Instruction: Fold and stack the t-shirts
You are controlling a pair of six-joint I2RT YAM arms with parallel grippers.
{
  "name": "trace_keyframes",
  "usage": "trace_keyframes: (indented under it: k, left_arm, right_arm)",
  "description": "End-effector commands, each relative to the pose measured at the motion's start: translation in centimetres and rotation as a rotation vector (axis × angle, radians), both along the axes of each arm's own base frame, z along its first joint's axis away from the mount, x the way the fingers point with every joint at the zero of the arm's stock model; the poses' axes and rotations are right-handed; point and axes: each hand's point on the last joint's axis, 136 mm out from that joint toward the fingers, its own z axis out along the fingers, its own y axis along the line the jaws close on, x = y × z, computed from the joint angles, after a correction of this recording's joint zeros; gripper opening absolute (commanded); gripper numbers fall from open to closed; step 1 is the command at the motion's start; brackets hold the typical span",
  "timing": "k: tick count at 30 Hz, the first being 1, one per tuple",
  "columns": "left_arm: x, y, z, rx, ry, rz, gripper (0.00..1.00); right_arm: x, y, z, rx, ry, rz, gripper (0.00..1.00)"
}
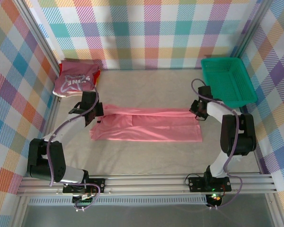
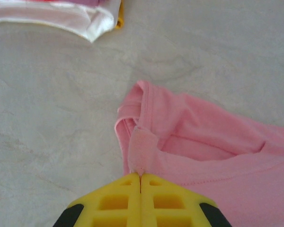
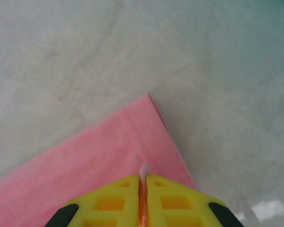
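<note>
A plain salmon-pink t-shirt [image 1: 146, 126] lies as a long flat band across the middle of the table. My left gripper [image 1: 95, 113] is at its left end, shut on a pinch of the shirt's edge [image 2: 140, 176]; the pink cloth [image 2: 203, 146] bunches up in front of the yellow fingers. At the right end my right gripper [image 1: 197, 112] is closed on a small fold of the shirt's corner [image 3: 144, 177], with a thin gap between the jaws. A dark pink t-shirt with white lettering [image 1: 75, 81] lies on a stack at the back left, a red one [image 1: 97, 74] under it.
A green mesh basket [image 1: 227, 81] stands at the back right, close behind the right arm. Checked cloth walls close in the table on three sides. The stack's pale cloth edge [image 2: 80, 19] lies just beyond the left gripper.
</note>
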Motion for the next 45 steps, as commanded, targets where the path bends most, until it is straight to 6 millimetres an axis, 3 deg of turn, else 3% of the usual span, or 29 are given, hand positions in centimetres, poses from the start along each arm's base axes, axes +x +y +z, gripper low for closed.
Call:
trace_keyframes:
  k: [1,4,7,8,9,10,13,15,19,25,30,36,41,45]
  left_arm:
    - [-2.0,-0.2,-0.8,-0.016,0.049,0.001,0.10]
    - [-3.8,-0.8,-1.2,-0.057,0.079,-0.011,0.16]
    - [-5.8,-0.9,-1.8,-0.088,0.107,-0.003,0.40]
    - [-6.3,-1.0,-1.9,-0.098,0.112,-0.006,0.40]
    - [-6.6,-1.2,-1.8,-0.112,0.108,-0.018,0.39]
    - [-6.8,-1.3,-1.8,-0.119,0.103,-0.026,0.39]
    - [-6.0,-2.1,-1.2,-0.140,0.079,-0.058,0.45]
    - [-4.7,-3.0,-0.8,-0.156,0.087,-0.096,0.47]
    - [-2.4,-4.6,-1.1,-0.172,0.133,-0.155,0.55]
    - [-1.6,-6.9,-3.2,-0.157,0.222,-0.219,0.63]
    - [-0.5,-7.9,-5.1,-0.165,0.251,-0.240,0.64]
    - [1.0,-9.7,-6.7,-0.146,0.276,-0.280,0.63]
    - [1.6,-10.3,-8.2,-0.123,0.303,-0.276,0.48]
    - [1.0,-10.5,-7.5,-0.122,0.305,-0.281,0.23]
  right_arm:
    - [-1.9,0.0,1.4,0.021,-0.001,-0.023,0.15]
    - [-4.3,-0.3,2.0,0.018,-0.005,-0.033,0.15]
    - [-6.9,-0.8,2.3,0.002,0.014,-0.048,0.22]
    - [-7.4,-0.9,2.5,-0.003,0.009,-0.047,0.22]
    - [-7.6,-0.9,2.9,-0.007,-0.009,-0.036,0.11]
    - [-7.6,-1.0,3.1,-0.011,-0.018,-0.033,0.08]
    - [-6.6,0.0,4.4,0.014,-0.049,0.027,0.20]
    - [-5.2,1.7,5.2,0.034,-0.070,0.102,0.14]
    - [-3.3,4.9,5.3,0.038,-0.057,0.208,0.19]
    - [-2.5,7.3,4.8,0.075,-0.078,0.253,0.21]
    - [-2.6,7.9,3.4,0.082,-0.042,0.274,0.21]
    - [-2.5,7.9,3.1,0.072,-0.039,0.279,0.21]
    - [-2.5,8.0,3.1,0.071,-0.040,0.280,0.21]
    - [-2.6,7.8,3.0,0.060,-0.036,0.279,0.21]
